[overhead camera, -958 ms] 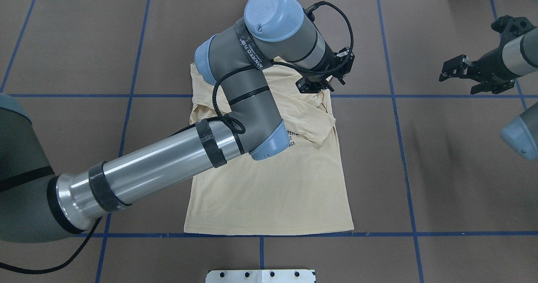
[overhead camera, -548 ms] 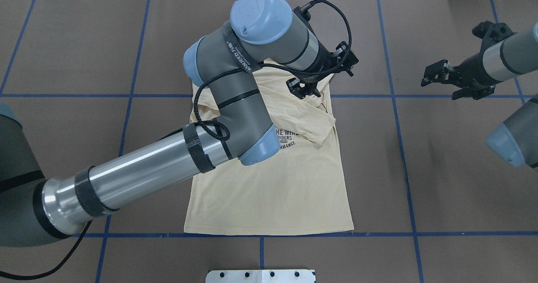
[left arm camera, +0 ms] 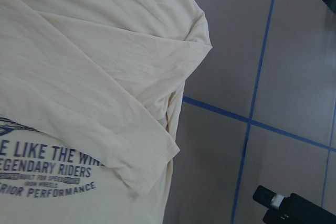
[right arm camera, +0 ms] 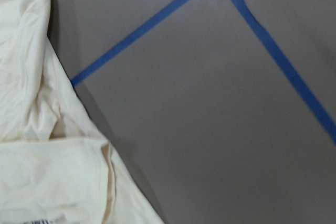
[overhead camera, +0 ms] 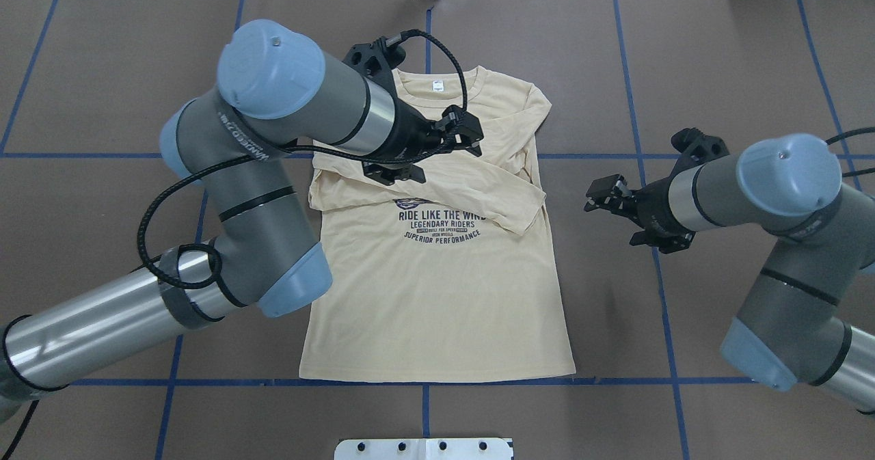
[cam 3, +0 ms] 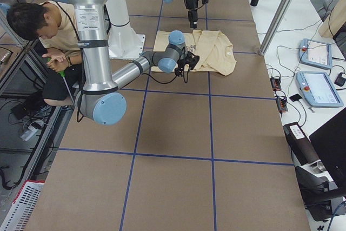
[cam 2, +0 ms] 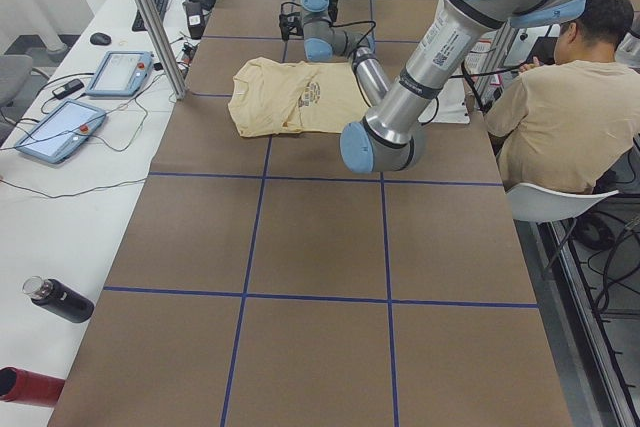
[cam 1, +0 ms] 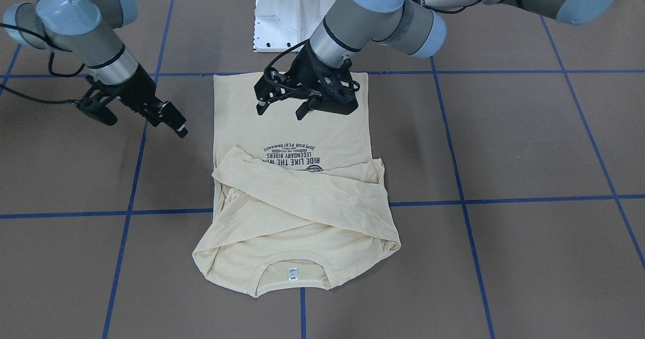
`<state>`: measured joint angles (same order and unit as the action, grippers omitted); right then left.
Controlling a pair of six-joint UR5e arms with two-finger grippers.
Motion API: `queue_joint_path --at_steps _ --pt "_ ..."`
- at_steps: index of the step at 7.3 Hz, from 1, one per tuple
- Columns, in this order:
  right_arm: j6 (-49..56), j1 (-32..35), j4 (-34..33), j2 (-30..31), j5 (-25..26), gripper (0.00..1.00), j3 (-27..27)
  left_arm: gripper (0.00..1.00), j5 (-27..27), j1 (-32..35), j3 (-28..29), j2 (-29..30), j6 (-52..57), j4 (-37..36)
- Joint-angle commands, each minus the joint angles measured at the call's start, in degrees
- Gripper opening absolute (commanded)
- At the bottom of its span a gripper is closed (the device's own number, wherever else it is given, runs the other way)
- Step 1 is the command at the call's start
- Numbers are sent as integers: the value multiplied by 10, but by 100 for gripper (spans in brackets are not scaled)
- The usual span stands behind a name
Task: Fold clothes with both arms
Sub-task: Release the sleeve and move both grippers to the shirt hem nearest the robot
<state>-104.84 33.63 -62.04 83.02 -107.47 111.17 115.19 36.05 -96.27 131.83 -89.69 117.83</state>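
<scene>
Right now the T-shirt [overhead camera: 437, 296] lies flat on the brown tabletop [overhead camera: 718, 57], print side up, between the two arms. Its collar, with the small white neck label [overhead camera: 437, 86], points to the far side, away from the robot. The straight hem lies on the near side, along a blue tape line [overhead camera: 752, 380].

Both sleeves are folded in across the chest. The sleeve from the left shoulder [overhead camera: 478, 190] lies on top and runs slantwise to the right. Its cuff covers the end of the top line of the navy print [overhead camera: 437, 224]. The other sleeve [overhead camera: 327, 197] passes under it and ends at the shirt's left edge.

The left tool [overhead camera: 429, 154] hangs above the upper chest, over the crossed sleeves and clear of the fabric. Its jaws stand wide apart and hold nothing. The right tool [overhead camera: 612, 212] hovers over bare tabletop just right of the shirt, level with the print. Its fingers are spread and empty, pointing toward the shirt.

A white base plate [overhead camera: 424, 448] sits at the near edge. In the side views a person [cam 2: 560, 117] in a beige top sits on the robot's side. Two control tablets [cam 2: 60, 132] rest on a white side tabletop beyond the far edge.
</scene>
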Motion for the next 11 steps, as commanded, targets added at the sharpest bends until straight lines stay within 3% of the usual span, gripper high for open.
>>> queue_joint_path --at_steps 1,4,9,11 --pt "-124 -165 -80 16 156 100 79 95 0 16 -56 -64 36 -16" --pt "-208 -290 -115 35 275 97 94 95 0 19 -56 -66 36 -16" --pt "-218 -303 -115 43 286 79 75 95 -1 19 -55 -66 36 -16" --pt "-218 -302 -115 42 288 39 76 95 -1 19 -54 -67 36 -16"
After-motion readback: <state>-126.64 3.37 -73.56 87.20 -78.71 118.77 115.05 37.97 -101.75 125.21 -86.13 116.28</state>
